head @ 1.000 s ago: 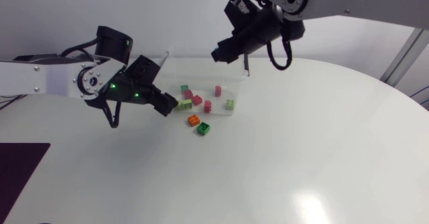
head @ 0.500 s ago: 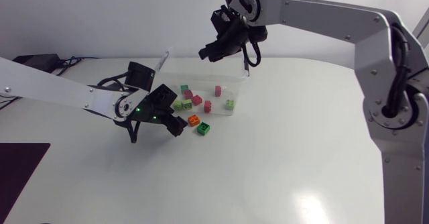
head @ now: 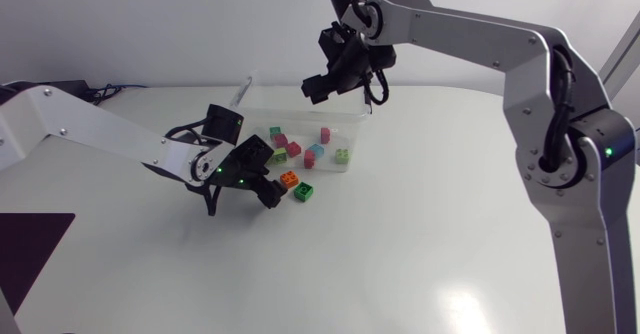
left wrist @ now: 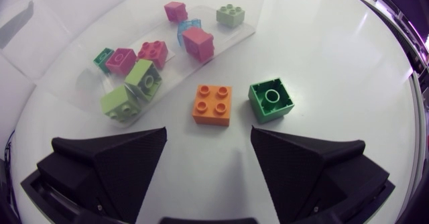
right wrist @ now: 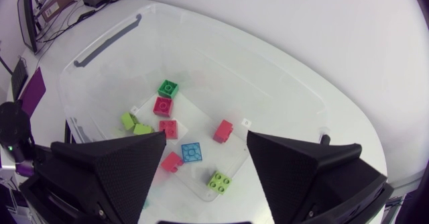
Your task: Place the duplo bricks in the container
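A clear plastic container (head: 292,109) stands at the table's back, with several pink, green and lime bricks and one light blue brick (head: 315,151) inside. My right gripper (head: 317,86) hangs open and empty above it; in the right wrist view the blue brick (right wrist: 192,151) lies below the gripper (right wrist: 206,143). An orange brick (head: 289,179) and a green brick (head: 303,192) sit on the table just outside the container's front wall. My left gripper (head: 270,188) is low and open. The orange brick (left wrist: 213,105) is just ahead of its gap (left wrist: 209,140), and the green brick (left wrist: 271,100) is ahead of one finger.
The container's front wall (left wrist: 224,43) rises right behind the two loose bricks. The white table stretches wide toward the front and right. A dark mat (head: 30,244) lies at the front left corner.
My right gripper has opened over the container, and a light blue brick now lies inside. My left gripper has moved right and down, up to the orange and green bricks.
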